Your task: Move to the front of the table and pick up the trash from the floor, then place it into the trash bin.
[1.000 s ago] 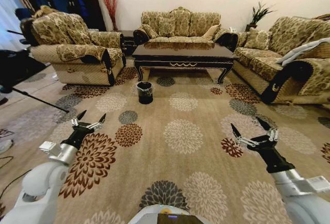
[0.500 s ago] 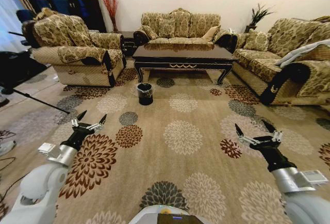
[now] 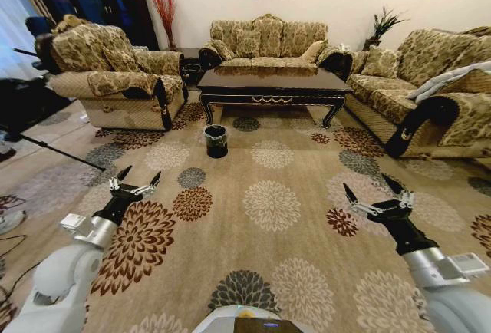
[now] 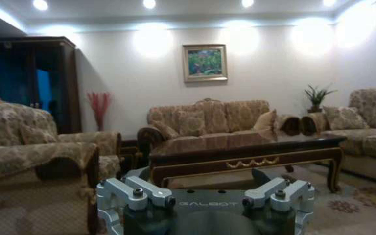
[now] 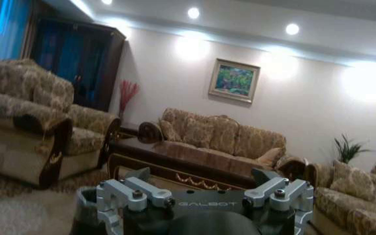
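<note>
Currently both arms are held forward and low over the carpet (image 3: 253, 156). Left gripper (image 3: 136, 179) sits at about 9 o'clock in the head view, fingers spread wide, nothing between them. Right gripper (image 3: 374, 195) sits at about 4 o'clock, fingers likewise spread wide and empty. Each hangs above a flower medallion, clear of the floor.

Trash bin (image 3: 215, 139), black with a clear liner at the rim, stands upright on the carpet at roughly 11 o'clock from frame centre, just off the front-left leg of the coffee table (image 3: 272, 81), apart from it. The table lies at 12 o'clock, glossy dark top, gold scroll on its front edge. No litter can be made out on the floor from here.

Sofa (image 3: 268, 37) stands behind the table, armchair (image 3: 115, 72) at 10 o'clock, second sofa (image 3: 426, 87) at 2 o'clock.
</note>
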